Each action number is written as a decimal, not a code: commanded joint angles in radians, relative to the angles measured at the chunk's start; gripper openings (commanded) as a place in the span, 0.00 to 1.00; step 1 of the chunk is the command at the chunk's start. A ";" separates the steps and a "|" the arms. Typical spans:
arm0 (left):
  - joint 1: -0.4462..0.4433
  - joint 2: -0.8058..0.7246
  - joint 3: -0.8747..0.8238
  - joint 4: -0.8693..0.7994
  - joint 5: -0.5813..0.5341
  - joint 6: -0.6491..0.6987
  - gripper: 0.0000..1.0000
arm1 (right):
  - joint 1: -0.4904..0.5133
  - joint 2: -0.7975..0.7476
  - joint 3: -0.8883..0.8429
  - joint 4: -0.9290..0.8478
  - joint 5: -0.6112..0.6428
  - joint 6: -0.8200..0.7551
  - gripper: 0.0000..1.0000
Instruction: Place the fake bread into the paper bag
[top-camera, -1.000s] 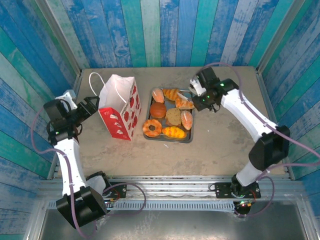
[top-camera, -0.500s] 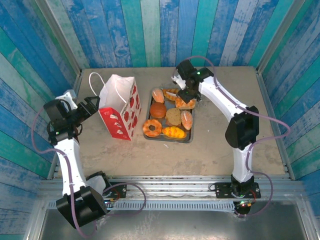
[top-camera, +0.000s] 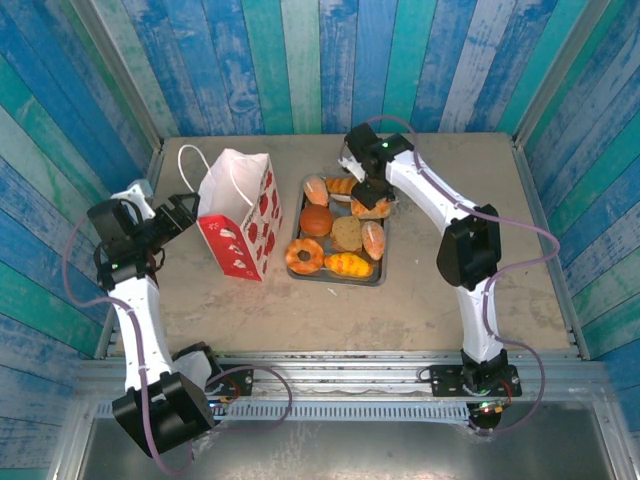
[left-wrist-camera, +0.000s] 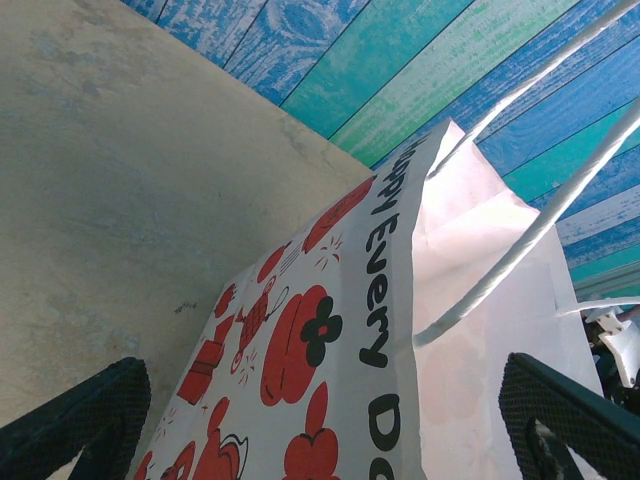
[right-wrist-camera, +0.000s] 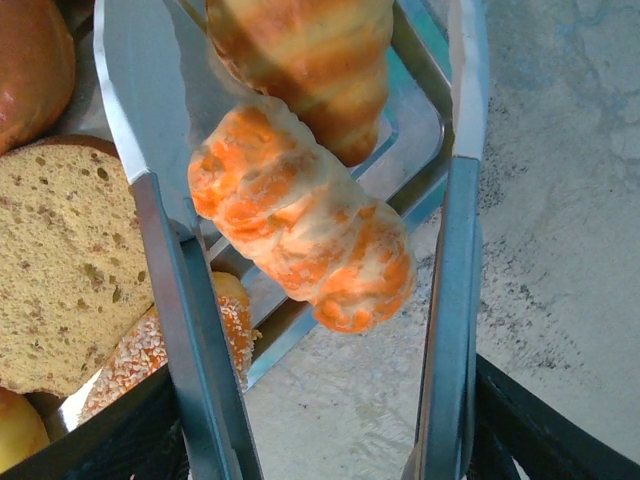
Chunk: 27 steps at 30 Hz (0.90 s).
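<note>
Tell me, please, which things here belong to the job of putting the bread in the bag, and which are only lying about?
For the job:
- fake bread
- paper bag
- metal tongs, held in the right end effector

Only lying about:
- grey tray under the bread
- table
- blue plank walls

Quick tally from what I can see: eight pieces of fake bread (top-camera: 347, 233) all told, and just one of those is a ring donut (top-camera: 305, 256). Then one paper bag (top-camera: 238, 215), one metal tray (top-camera: 384, 262), one pair of tongs (right-wrist-camera: 448, 260).
</note>
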<state>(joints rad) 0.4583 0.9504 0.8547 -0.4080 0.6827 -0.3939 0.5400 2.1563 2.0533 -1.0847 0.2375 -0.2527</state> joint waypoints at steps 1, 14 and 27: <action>0.005 -0.012 -0.006 0.012 -0.005 0.018 0.94 | 0.006 0.030 0.039 -0.023 0.011 -0.017 0.69; 0.004 -0.015 -0.006 0.012 0.000 0.013 0.94 | -0.005 0.106 0.104 -0.031 0.008 -0.009 0.69; 0.005 -0.027 0.012 -0.007 -0.014 0.024 0.94 | -0.006 0.119 0.160 -0.065 0.005 -0.001 0.49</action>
<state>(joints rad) 0.4583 0.9489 0.8547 -0.4099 0.6781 -0.3927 0.5339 2.2814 2.1807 -1.1267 0.2394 -0.2523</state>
